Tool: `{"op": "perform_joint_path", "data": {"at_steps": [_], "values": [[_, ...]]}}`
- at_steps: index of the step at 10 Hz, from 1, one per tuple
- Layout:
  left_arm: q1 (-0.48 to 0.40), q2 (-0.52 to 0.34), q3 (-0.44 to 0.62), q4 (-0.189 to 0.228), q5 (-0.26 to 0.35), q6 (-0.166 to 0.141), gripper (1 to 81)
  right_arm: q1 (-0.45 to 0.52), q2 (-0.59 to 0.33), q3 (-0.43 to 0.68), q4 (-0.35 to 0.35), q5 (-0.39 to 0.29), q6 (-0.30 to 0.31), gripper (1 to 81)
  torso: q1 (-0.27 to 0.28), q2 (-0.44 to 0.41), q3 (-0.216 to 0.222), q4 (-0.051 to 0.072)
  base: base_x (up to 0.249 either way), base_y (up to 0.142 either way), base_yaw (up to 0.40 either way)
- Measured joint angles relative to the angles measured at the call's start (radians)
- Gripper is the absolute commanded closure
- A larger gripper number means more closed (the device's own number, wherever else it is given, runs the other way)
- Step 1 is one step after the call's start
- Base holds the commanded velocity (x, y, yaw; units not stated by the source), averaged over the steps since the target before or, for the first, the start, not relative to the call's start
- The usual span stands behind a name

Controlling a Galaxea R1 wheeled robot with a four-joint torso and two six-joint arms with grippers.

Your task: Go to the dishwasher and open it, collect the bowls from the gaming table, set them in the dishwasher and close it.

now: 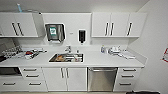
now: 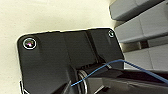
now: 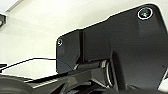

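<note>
The dishwasher (image 1: 102, 78) is straight ahead in the head view, built in under the white counter (image 1: 95, 61) to the right of the sink cupboard. Its silver steel door is shut, with a bar handle (image 1: 102, 70) across the top. The bowls and the gaming table are out of view. In both wrist views the robot's own dark plate and a thin blue cable (image 2: 140, 66) cover the gripper fingers.
A steel sink (image 1: 66, 58) with things in it sits in the counter, and a dish rack (image 1: 12, 52) stands at the left. White wall cupboards, a towel dispenser (image 1: 54, 32) and a soap dispenser (image 1: 82, 35) hang above. A wall closes the right side.
</note>
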Motion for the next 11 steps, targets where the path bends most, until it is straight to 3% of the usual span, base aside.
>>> {"op": "perform_joint_path", "data": {"at_steps": [5, 11], "values": [[-0.003, 0.0, 0.0, 0.0, -0.001, 0.0, 1.0, 0.011, -0.002, -0.001, 0.0, 0.0, 0.0, 1.0, 0.001, 0.001, 0.0, 0.0, 0.117, -0.07, 0.0], [0.004, 0.0, 0.001, 0.0, 0.002, 0.0, 1.0, 0.009, -0.001, -0.006, 0.0, -0.005, 0.0, 1.0, 0.0, 0.0, 0.0, 0.0, 0.121, 0.0, 0.0]]}}
